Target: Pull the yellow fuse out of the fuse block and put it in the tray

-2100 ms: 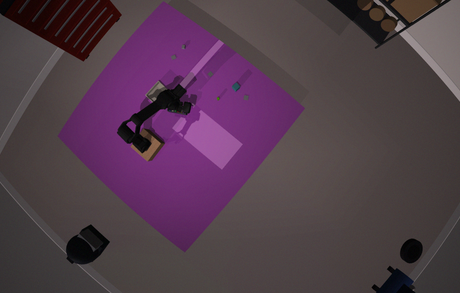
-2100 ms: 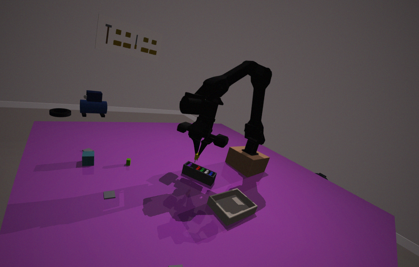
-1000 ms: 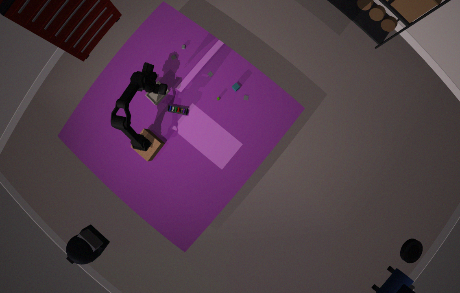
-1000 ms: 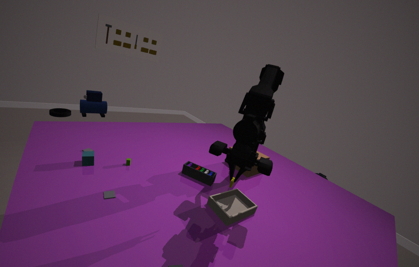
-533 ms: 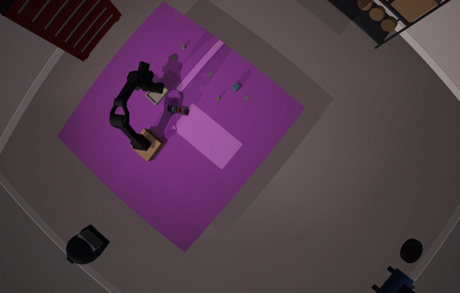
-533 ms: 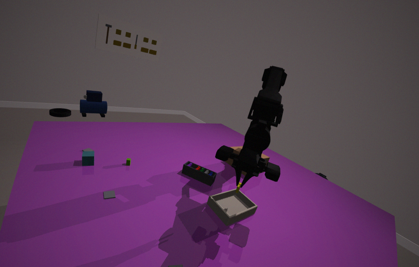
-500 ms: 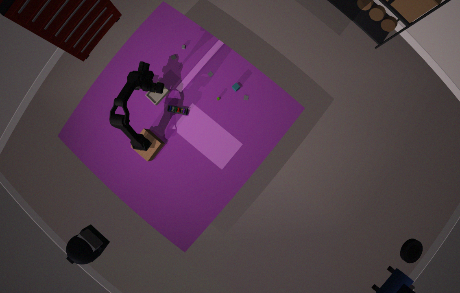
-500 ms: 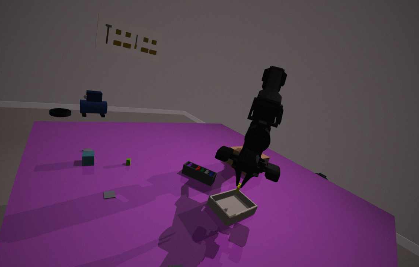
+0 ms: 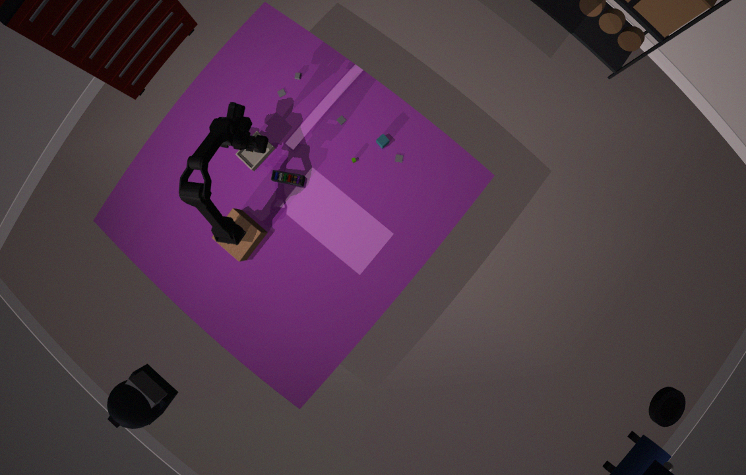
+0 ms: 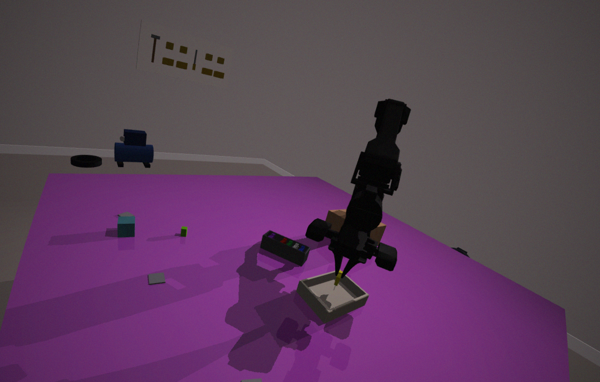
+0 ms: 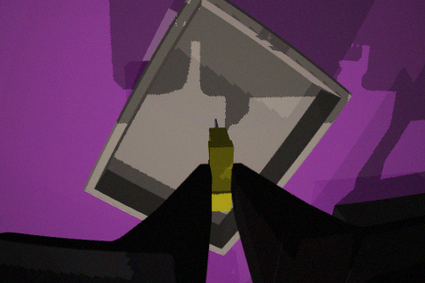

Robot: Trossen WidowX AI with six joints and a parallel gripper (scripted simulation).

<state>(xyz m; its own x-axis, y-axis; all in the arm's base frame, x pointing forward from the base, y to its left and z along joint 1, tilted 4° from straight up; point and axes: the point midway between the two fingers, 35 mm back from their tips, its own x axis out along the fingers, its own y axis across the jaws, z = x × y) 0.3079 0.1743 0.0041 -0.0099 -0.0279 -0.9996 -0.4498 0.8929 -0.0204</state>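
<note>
My gripper is shut on the yellow fuse, which hangs with its metal prong end away from the fingers. In the wrist view the fuse is over the tray, a light grey open box with low walls. It appears above the tray's inside, not resting on the floor. The black fuse block stands beside the tray. It holds blue, white, green, red and purple fuses in a row. In the top view the arm hides the fingertips and the yellow fuse.
A teal cube and a small green block lie beyond the fuse block. Several small grey tiles lie on the purple table. The arm stands on a wooden base.
</note>
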